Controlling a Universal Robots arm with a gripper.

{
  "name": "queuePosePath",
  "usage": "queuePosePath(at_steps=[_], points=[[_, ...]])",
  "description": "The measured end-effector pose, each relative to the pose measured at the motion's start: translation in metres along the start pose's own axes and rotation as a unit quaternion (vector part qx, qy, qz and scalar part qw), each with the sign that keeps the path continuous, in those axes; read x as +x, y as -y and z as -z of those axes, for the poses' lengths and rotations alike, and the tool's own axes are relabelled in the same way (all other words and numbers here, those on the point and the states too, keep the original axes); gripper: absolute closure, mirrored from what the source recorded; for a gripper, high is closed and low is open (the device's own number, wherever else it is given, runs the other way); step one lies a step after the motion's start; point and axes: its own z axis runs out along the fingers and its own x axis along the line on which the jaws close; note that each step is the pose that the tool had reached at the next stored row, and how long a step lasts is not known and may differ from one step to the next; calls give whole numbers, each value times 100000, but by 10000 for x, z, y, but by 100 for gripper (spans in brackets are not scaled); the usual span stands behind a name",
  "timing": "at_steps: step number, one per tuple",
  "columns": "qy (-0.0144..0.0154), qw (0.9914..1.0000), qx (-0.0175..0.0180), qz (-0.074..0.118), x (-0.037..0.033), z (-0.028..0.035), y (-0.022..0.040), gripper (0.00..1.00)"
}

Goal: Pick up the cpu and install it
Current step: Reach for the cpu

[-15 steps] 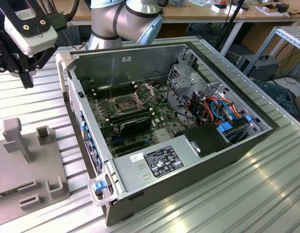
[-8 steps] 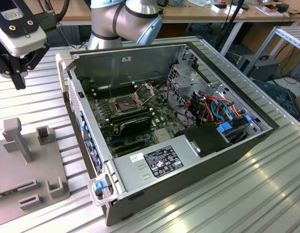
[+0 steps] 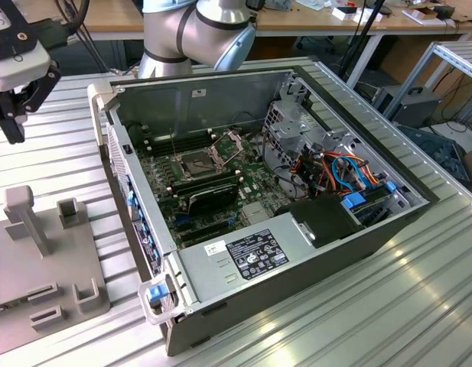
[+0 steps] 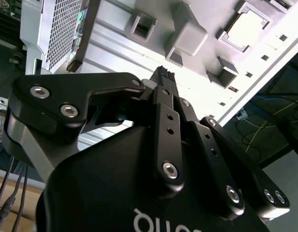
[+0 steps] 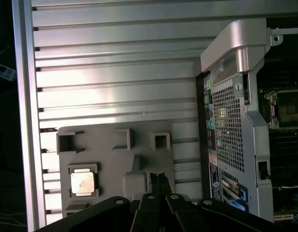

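The cpu lies flat, silvery face up, in a square pocket of the grey fixture; in the second wrist view the cpu is a bright square in that pocket. My gripper hangs above the table at the exterior view's far left, over the fixture, well above the chip. In both wrist views its black fingers are closed together with nothing between them. The dark cpu socket sits on the motherboard inside the open computer case.
The case stands right of the fixture in the exterior view, with a drive cage, cables and a power supply inside. An upright grey post rises from the fixture. The table is ribbed aluminium.
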Motion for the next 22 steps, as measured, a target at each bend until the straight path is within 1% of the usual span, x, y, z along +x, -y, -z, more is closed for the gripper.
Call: queuePosePath(at_steps=[3, 5, 8, 18, 22], points=[[-4, 100000, 2, 5, 51, 2, 4, 89], [-2, 100000, 0, 2, 110, 3, 8, 89], [0, 100000, -3, 6, 145, 3, 11, 89], [-3, 100000, -1, 3, 151, 4, 11, 89], [1, 100000, -2, 0, 183, 1, 14, 89]])
